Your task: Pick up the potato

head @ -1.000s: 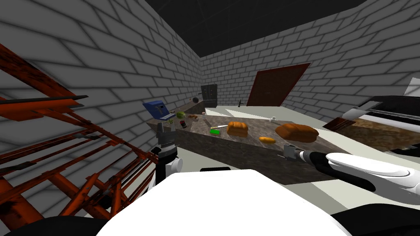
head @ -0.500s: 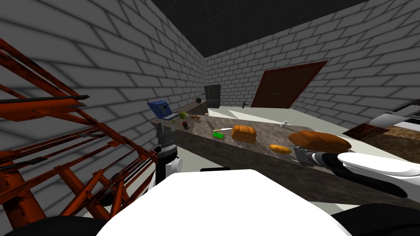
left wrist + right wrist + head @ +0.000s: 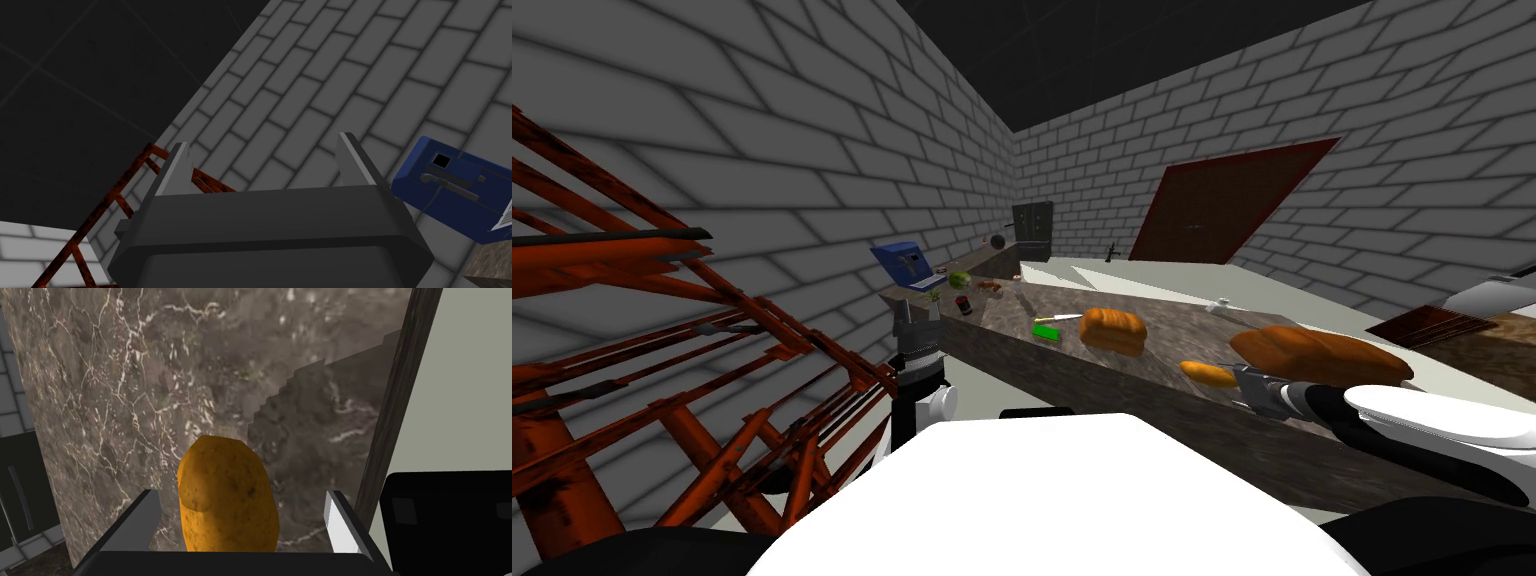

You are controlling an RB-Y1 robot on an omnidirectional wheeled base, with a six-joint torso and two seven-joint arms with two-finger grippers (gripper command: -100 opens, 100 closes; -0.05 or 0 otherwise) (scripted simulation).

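**Right claw lined up on the potato, grab not made yet**

Head view: the potato [image 3: 1204, 373] lies on the marble desk [image 3: 1152, 325] with the right claw [image 3: 1240, 380] right up against it. A big bread loaf [image 3: 1320, 355] sits just behind the potato, and the left claw [image 3: 916, 322] is parked well away from the potato. Left wrist view: that claw's spread wide, holding nothing. Right wrist view: the fingers straddle the potato with gaps on both sides, so no grip yet. Looks like it just needs to squeeze evenly, then lift straight up.

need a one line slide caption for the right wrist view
Open right gripper straddles an orange-brown oval potato lying on the dark veined marble countertop, with gaps on both sides.
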